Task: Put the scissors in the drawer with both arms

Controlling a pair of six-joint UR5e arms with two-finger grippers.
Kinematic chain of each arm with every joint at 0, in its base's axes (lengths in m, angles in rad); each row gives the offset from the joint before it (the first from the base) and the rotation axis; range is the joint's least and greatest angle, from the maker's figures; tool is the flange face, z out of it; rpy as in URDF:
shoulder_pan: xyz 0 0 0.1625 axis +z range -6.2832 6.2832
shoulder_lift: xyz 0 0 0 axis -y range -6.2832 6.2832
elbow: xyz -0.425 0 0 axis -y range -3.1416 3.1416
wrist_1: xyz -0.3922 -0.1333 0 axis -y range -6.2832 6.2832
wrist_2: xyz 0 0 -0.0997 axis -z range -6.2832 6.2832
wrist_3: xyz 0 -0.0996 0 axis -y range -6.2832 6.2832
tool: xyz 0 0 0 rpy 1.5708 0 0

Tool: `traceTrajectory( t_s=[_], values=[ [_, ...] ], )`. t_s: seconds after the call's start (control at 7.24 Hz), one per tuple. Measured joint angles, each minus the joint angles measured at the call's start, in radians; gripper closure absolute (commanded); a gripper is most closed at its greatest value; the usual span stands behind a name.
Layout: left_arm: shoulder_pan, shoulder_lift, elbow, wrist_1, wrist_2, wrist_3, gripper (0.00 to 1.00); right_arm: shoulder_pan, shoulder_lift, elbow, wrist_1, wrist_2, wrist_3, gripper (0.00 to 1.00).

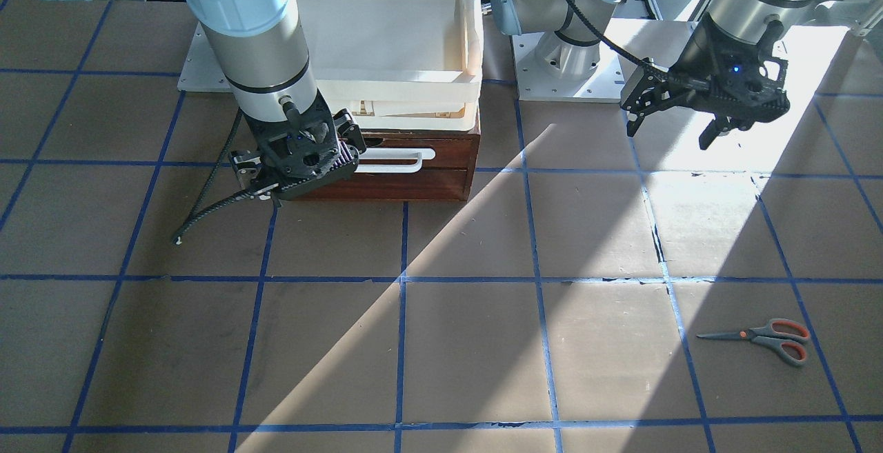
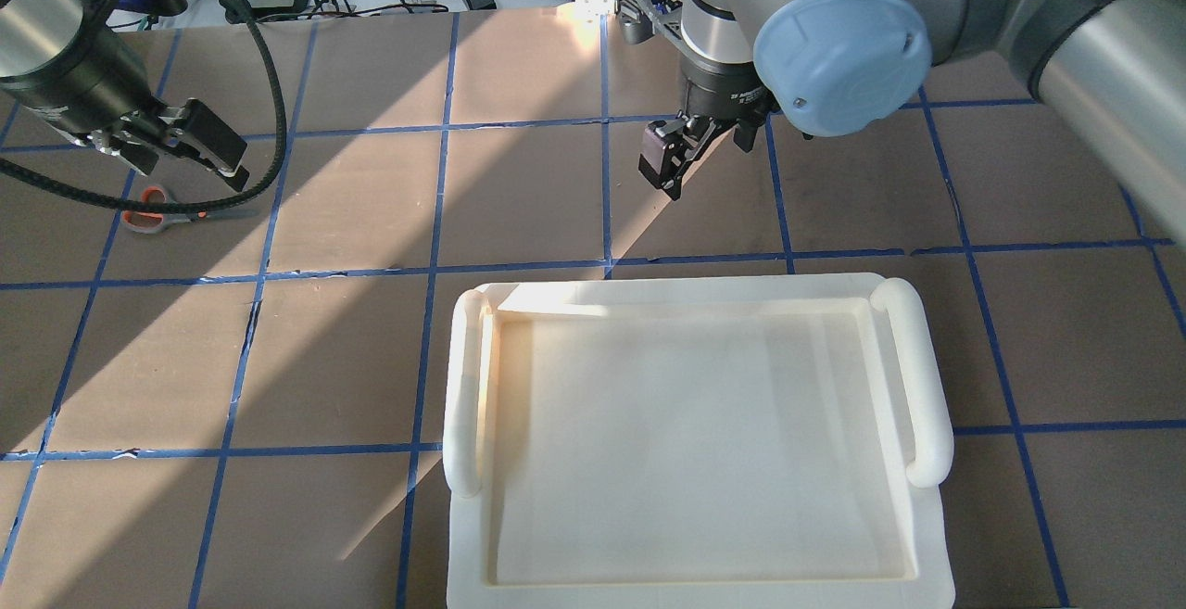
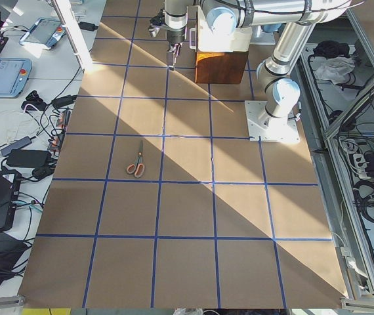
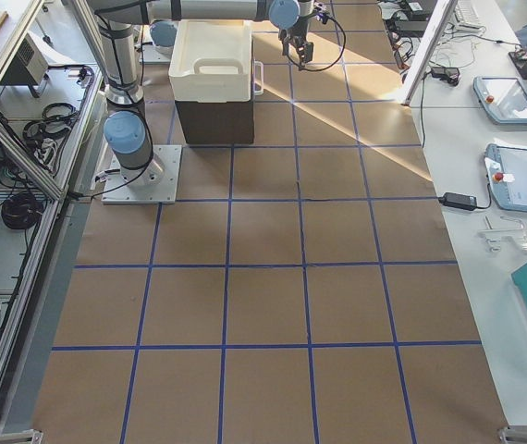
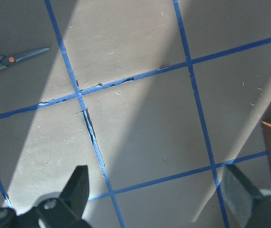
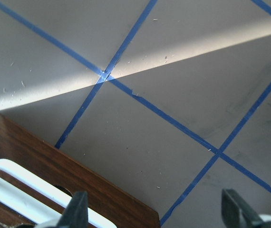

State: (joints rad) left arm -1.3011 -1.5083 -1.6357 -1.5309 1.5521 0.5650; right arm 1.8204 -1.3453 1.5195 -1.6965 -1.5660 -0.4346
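The scissors [image 1: 766, 338] lie flat on the brown table, also seen in the overhead view [image 2: 153, 217] and at the left wrist view's top left [image 5: 7, 61]. My left gripper [image 1: 669, 136] hangs open and empty above the table, apart from the scissors. The dark red-brown drawer [image 1: 448, 146] with its white bar handle [image 1: 397, 160] is closed. My right gripper [image 1: 296, 167] is open and empty just in front of the drawer's handle end. The right wrist view shows the drawer front [image 6: 54, 166] and handle [image 6: 26, 185] below the open fingers [image 6: 76, 211].
A cream plastic tray [image 1: 469, 39] sits on top of the drawer cabinet and hides it in the overhead view [image 2: 463, 386]. A handle-less lower panel [image 1: 414, 187] is under the drawer. Blue tape lines grid the table. Arm base plates stand behind the cabinet.
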Motion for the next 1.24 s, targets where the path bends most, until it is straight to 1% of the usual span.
traceTrajectory(
  t_s=[0.28,0.55,0.97,1.24],
  values=[
    [0.11,-0.028,-0.005,0.016,-0.001,0.283,0.0,0.017,0.014,0.052,-0.002,0.007,-0.167,0.0],
    [0.183,-0.091,-0.01,0.069,-0.001,0.564,0.0,0.016,0.023,0.064,0.001,0.029,-0.326,0.0],
    [0.252,-0.207,-0.014,0.215,0.0,0.977,0.0,0.017,0.043,0.069,0.043,0.08,-0.628,0.0],
    [0.3,-0.295,-0.014,0.335,-0.001,1.223,0.0,0.022,0.075,0.07,0.038,0.108,-0.733,0.0]
  ],
)
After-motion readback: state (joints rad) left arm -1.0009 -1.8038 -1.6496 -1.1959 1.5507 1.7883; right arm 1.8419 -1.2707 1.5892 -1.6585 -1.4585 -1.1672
